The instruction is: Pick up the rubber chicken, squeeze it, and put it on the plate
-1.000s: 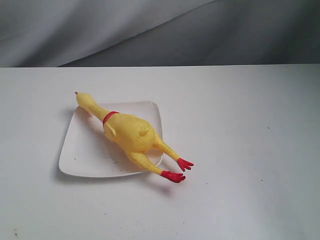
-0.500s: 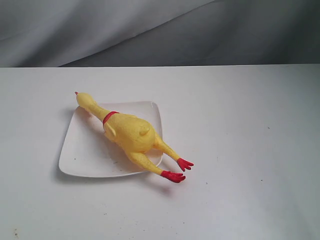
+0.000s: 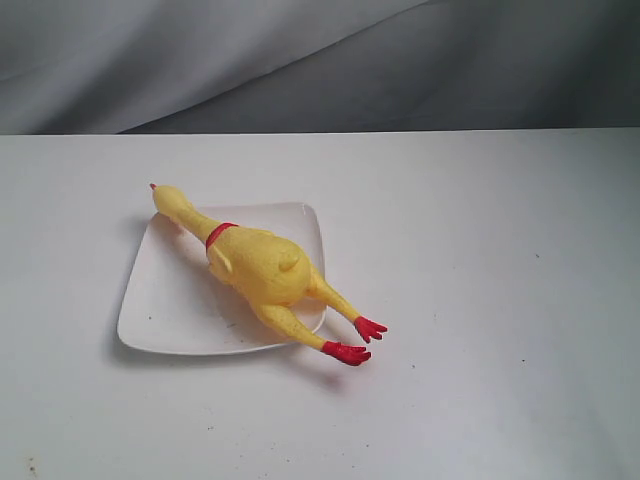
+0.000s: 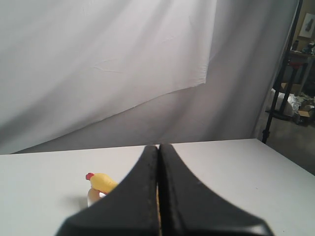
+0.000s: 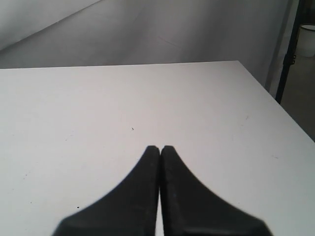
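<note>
Nothing has moved: rubber chicken (image 3: 262, 266) hides much of the plate (image 3: 165, 305), both jaws pressed together

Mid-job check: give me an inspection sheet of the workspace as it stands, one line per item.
Surface: white table with a few tiny dark specks.
Job's things: the rubber chicken lies diagonally across the plate, with its head over the far left corner and its red feet overhanging the near right edge.
Clutter: nothing seen.
Pincers: left pincer shut and empty; right pincer shut and empty. Neither shows in the exterior view.
Cables: nothing seen.
Surroundings: grey cloth backdrop behind the table; a dark stand off the table's side in the left wrist view.
</note>
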Controlling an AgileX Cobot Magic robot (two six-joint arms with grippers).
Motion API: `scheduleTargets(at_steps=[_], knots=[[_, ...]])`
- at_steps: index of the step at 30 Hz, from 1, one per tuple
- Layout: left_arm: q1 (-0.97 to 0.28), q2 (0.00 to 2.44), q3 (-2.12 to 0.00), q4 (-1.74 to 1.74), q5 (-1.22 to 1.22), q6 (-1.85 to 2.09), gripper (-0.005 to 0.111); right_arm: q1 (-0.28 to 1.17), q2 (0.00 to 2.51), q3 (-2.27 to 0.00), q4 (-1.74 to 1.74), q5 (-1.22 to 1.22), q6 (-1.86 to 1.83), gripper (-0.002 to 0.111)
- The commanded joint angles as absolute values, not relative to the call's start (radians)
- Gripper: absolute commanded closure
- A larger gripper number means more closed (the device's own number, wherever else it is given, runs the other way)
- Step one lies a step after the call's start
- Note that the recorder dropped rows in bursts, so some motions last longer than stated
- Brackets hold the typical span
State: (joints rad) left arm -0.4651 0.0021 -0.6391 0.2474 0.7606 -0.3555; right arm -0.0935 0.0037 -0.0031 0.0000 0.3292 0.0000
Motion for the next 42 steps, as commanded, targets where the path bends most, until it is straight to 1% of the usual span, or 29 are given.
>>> scheduleTargets(at_steps=[1,17,19,21,27,30,33,35,42], knots=[[-0.469,0.000,-0.633,0.244,0.763,-0.359,0.107,-0.090,0.000,0.000,0.011,0.330,0.000,0.108],[-0.469,0.000,-0.633,0.244,0.763,-0.359,0.107,-0.090,0.000,0.000,0.011,0.330,0.000,0.108],[-0.454,0.000,-0.633,0.244,0.763,-0.359,0.107,-0.090,0.000,0.000,0.011,0.330,0.000,0.108],[-0.406,0.000,-0.633,0.244,0.763,-0.359,0.107,-0.090,0.000,0.000,0.011,0.330,0.000,0.108],[-0.139,0.000,-0.633,0.244,0.763,-0.359,0.107,-0.090,0.000,0.000,0.011,0.330,0.000,0.108],[-0.035,0.000,-0.633,0.244,0.763,-0.359,0.107,-0.090,0.000,0.000,0.011,0.330,0.000,0.108],[0.023,0.000,-0.633,0.244,0.763,-0.359,0.107,-0.090,0.000,0.000,0.011,0.330,0.000,0.108],[0.040,0.000,-0.633,0.244,0.763,-0.359,0.107,-0.090,0.000,0.000,0.011,0.330,0.000,0.108],[0.043,0.000,-0.633,0.271,0.758,-0.359,0.107,-0.090,0.000,0.000,0.011,0.330,0.000,0.108]])
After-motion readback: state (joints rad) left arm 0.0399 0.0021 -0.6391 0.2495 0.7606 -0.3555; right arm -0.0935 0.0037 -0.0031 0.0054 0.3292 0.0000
